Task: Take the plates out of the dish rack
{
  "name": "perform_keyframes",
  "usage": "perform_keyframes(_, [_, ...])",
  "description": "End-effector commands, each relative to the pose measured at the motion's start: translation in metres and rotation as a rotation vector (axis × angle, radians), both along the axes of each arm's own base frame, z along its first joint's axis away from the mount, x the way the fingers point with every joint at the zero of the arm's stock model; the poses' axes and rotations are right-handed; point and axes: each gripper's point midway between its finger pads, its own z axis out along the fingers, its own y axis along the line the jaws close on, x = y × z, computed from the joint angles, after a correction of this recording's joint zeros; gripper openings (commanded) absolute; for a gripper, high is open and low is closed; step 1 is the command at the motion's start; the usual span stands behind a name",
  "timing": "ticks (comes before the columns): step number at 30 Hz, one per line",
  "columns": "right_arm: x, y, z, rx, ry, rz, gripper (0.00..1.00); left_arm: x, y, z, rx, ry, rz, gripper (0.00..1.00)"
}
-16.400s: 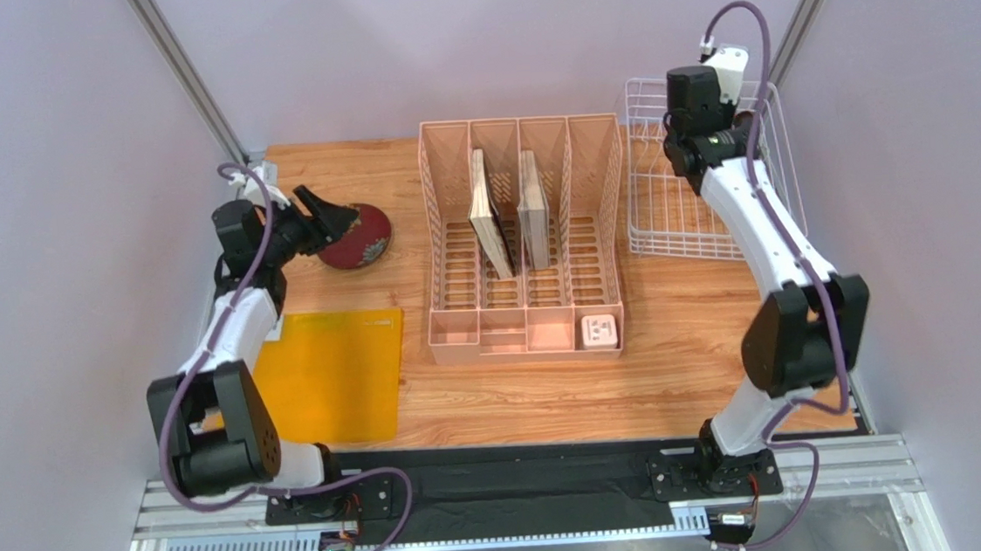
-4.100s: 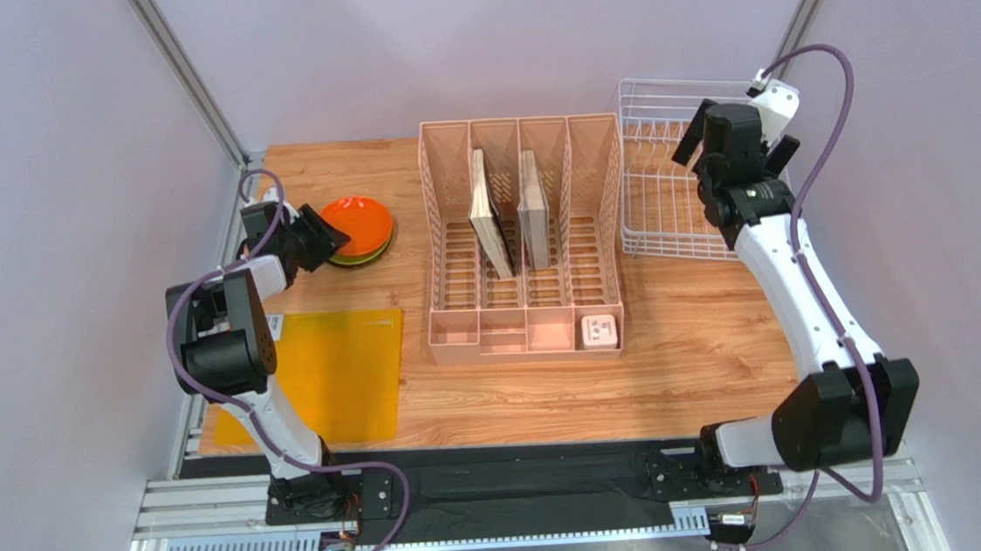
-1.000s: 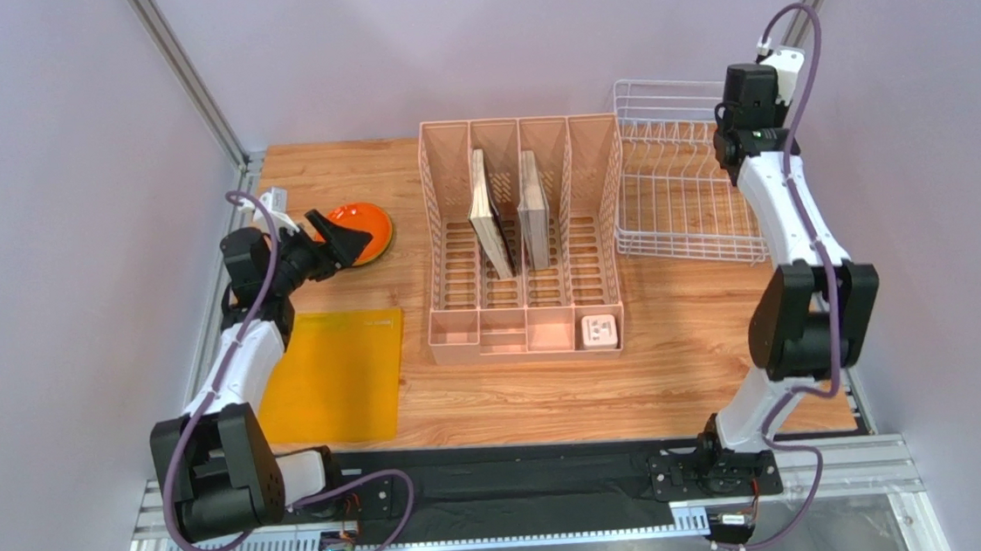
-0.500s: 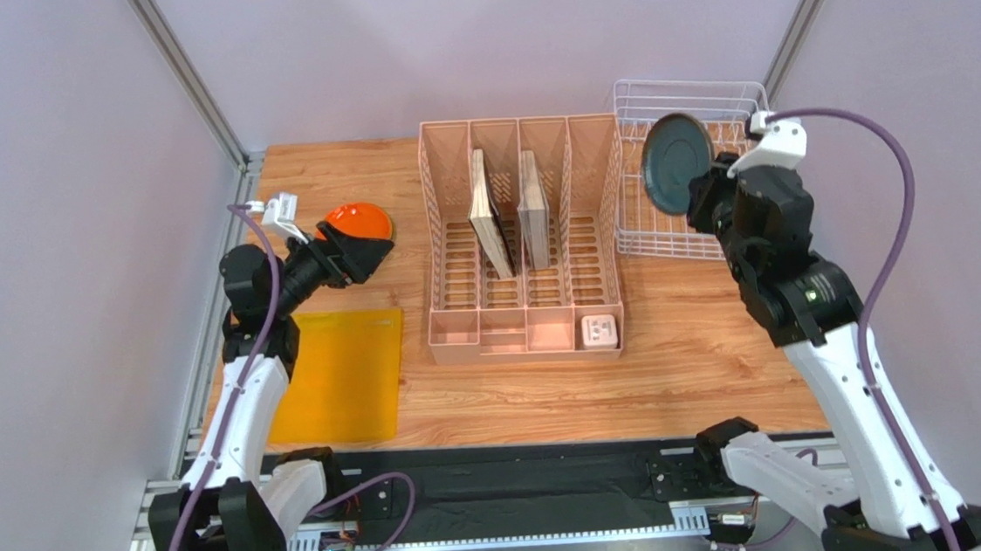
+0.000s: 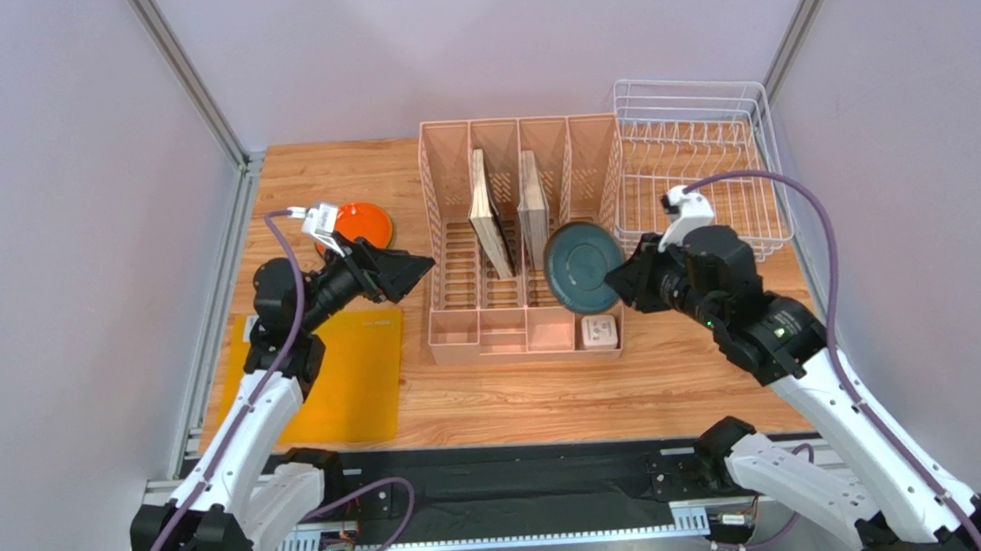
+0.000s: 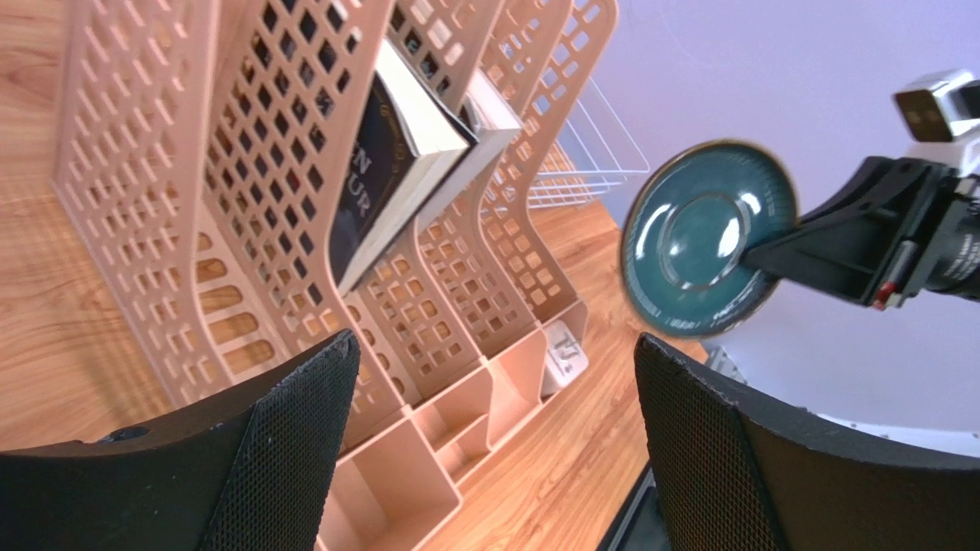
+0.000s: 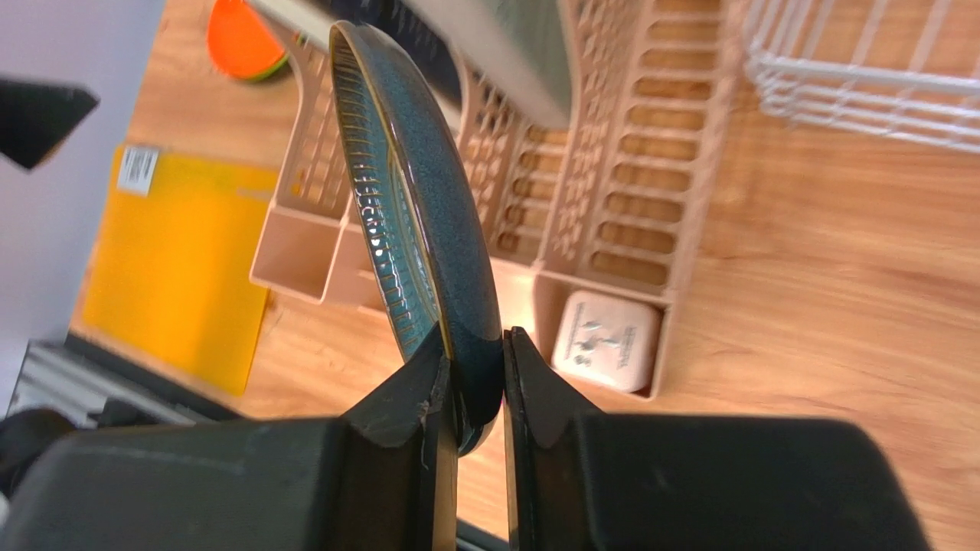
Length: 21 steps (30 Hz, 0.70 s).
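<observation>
My right gripper is shut on the right rim of a dark grey-teal plate, held upright on edge in the air in front of the pink organizer. In the right wrist view the black fingers clamp the plate on both faces of its rim at the gripper. My left gripper stands open and empty, pointing right toward the plate. An orange plate lies on a stack at the back left, behind the left arm. In the white wire dish rack at the back right, only wire and tines show.
The pink slotted organizer fills the table's middle, with two books leaning in it and a small white box in a front compartment. A flat yellow mat lies at the front left. Grey walls close both sides.
The right arm has carried the teal plate from over the dish rack down and left to the organizer's front. The left gripper has left the orange plate, swung right and opened wider.
</observation>
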Motion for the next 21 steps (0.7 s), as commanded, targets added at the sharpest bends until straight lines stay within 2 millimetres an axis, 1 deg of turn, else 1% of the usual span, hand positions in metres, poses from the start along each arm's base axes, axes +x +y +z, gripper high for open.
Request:
perform_keyframes(1, [0.003,0.049,0.026,0.143,-0.079,0.118,0.00,0.000,-0.014,0.010,-0.020,-0.053,-0.005,0.93])
perform_keyframes(3, [0.001,0.062,0.026,0.153,-0.077,0.152,0.00,0.003,-0.018,0.007,-0.020,-0.049,0.000,0.93])
perform_keyframes(4, [-0.002,0.074,0.026,0.157,-0.078,0.187,0.00,0.000,-0.023,0.007,-0.019,-0.052,-0.016,0.93])
perform_keyframes(5, [0.002,0.076,0.026,0.151,-0.085,0.173,0.00,0.002,-0.026,0.004,-0.017,-0.045,-0.019,0.93])
perform_keyframes(7, [0.000,0.093,0.029,0.159,-0.088,0.215,0.00,0.000,-0.033,0.002,-0.020,-0.045,-0.029,0.93])
perform_keyframes(9, [-0.001,0.104,0.030,0.170,-0.090,0.241,0.00,0.003,-0.037,-0.003,-0.025,-0.040,-0.027,0.93])
perform_keyframes(13, [0.001,0.128,0.034,0.213,-0.099,0.306,0.00,0.001,-0.046,-0.009,-0.027,-0.036,-0.040,0.93])
perform_keyframes(14, [0.001,0.132,0.035,0.223,-0.100,0.320,0.00,0.001,-0.047,-0.009,-0.033,-0.039,-0.042,0.93])
perform_keyframes(16, [0.005,0.139,0.038,0.235,-0.118,0.335,0.00,-0.003,-0.051,-0.014,-0.051,-0.023,-0.063,0.92])
perform_keyframes(17, [0.005,0.142,0.040,0.241,-0.124,0.345,0.00,-0.004,-0.052,-0.009,-0.071,-0.047,-0.070,0.92])
perform_keyframes(19, [0.009,0.149,0.044,0.259,-0.143,0.356,0.00,-0.008,-0.053,-0.017,-0.104,-0.019,-0.080,0.92])
perform_keyframes(21, [0.008,0.156,0.045,0.280,-0.140,0.381,0.00,-0.013,-0.055,-0.010,-0.149,-0.048,-0.100,0.91])
